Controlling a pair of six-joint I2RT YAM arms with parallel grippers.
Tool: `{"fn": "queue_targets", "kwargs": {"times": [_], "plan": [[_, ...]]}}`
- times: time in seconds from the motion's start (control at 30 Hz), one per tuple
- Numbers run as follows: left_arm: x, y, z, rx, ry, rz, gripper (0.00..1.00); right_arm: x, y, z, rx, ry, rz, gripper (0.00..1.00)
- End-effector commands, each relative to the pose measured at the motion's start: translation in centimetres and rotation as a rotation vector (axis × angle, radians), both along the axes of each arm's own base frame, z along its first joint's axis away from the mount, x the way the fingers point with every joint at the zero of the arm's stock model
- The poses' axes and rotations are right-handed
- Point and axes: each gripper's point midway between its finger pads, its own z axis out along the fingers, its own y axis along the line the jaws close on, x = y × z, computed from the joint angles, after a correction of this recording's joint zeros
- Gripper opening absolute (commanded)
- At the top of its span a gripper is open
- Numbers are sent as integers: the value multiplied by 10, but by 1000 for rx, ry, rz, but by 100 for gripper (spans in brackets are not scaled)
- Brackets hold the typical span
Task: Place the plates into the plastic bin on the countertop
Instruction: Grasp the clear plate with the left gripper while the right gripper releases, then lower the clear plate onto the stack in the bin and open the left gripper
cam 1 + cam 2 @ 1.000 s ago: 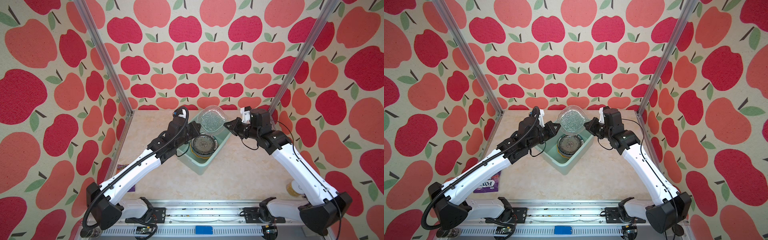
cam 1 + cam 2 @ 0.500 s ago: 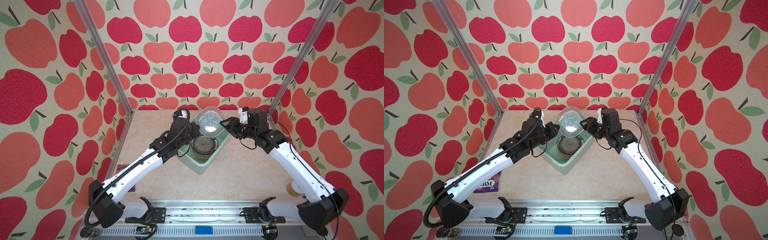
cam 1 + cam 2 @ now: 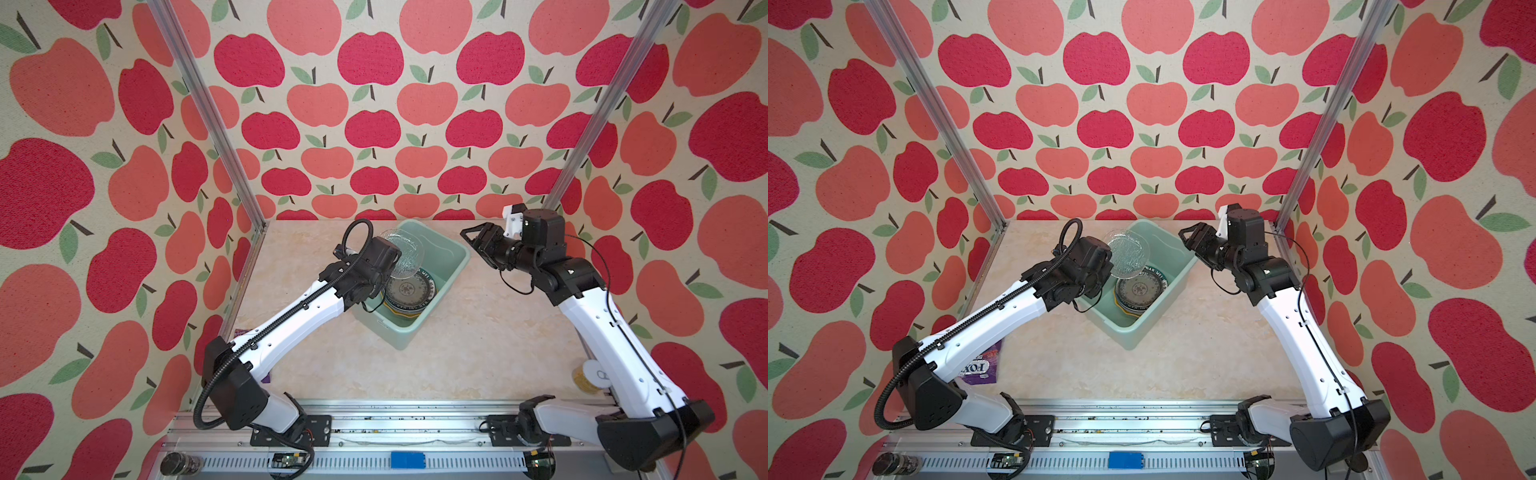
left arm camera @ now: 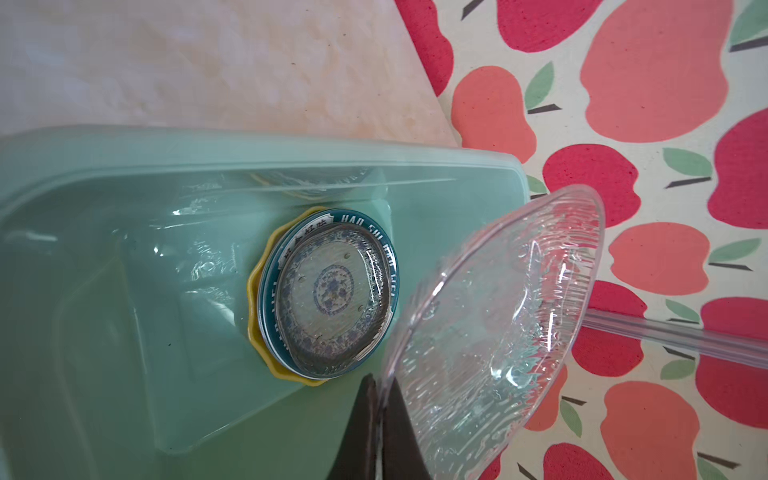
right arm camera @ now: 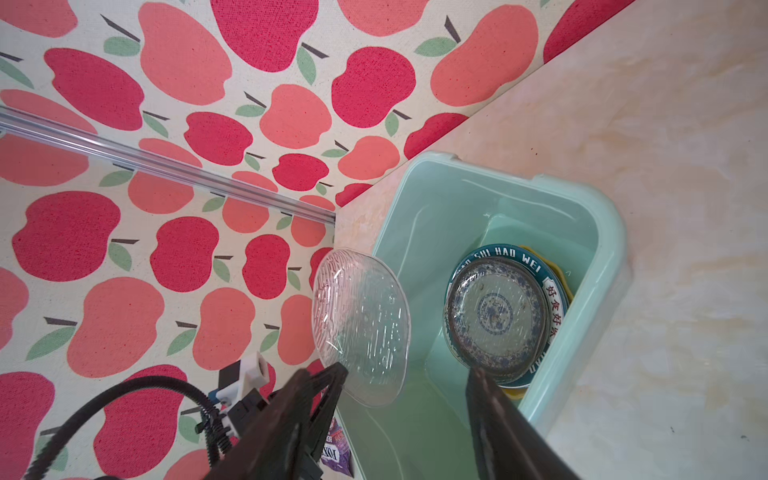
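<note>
Left gripper (image 4: pixel 380 384) clenched on glass plate (image 4: pixel 498 324) rim, plate tilted above bin (image 3: pixel 455 249), far-left part | right gripper (image 3: pixel 472 239) released, empty, right of bin | advice: level plate, lower slowly onto stack (image 3: pixel 409 291), then release

In both top views you look down from high above the front rail (image 3: pixel 374 411), facing the back wall (image 3: pixel 374 124). You are far enough off to take in the whole table (image 3: pixel 478 353), the left arm (image 3: pixel 291 325) and the right arm (image 3: pixel 600 328). The two eyes sit side by side, so you get nearly the same scene, shifted slightly sideways. Your left wrist camera rides close behind the left pincer (image 4: pixel 380 390), looking along it into the bin (image 4: pixel 249 143) and across the glass plate (image 4: pixel 498 311). Your right wrist camera looks past the right pincer (image 5: pixel 407 368) from farther back. All four views share the bin, the glass plate and the stacked plates (image 5: pixel 498 316).
</note>
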Motion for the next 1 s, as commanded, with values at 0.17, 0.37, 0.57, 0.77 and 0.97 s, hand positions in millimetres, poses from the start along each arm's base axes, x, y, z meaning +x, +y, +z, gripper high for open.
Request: {"fn": "queue_targets", "kwargs": {"times": [0.17,0.37,0.57,0.77,0.97], "plan": [[-10,-25,-29,-32,159,117,0,-19,-22,8,12,-10,1,62],[-17,-28,-62,-34,233,167,0,-27,-25,3,17,2,12,62],[-17,-35,-84,-54,279,200,0,-31,-28,-1,20,10,12,62],[-10,-34,-93,-9,289,197,0,-32,-30,-5,22,20,11,62],[-11,-28,-109,23,333,204,0,-33,-34,-3,17,19,4,62]]}}
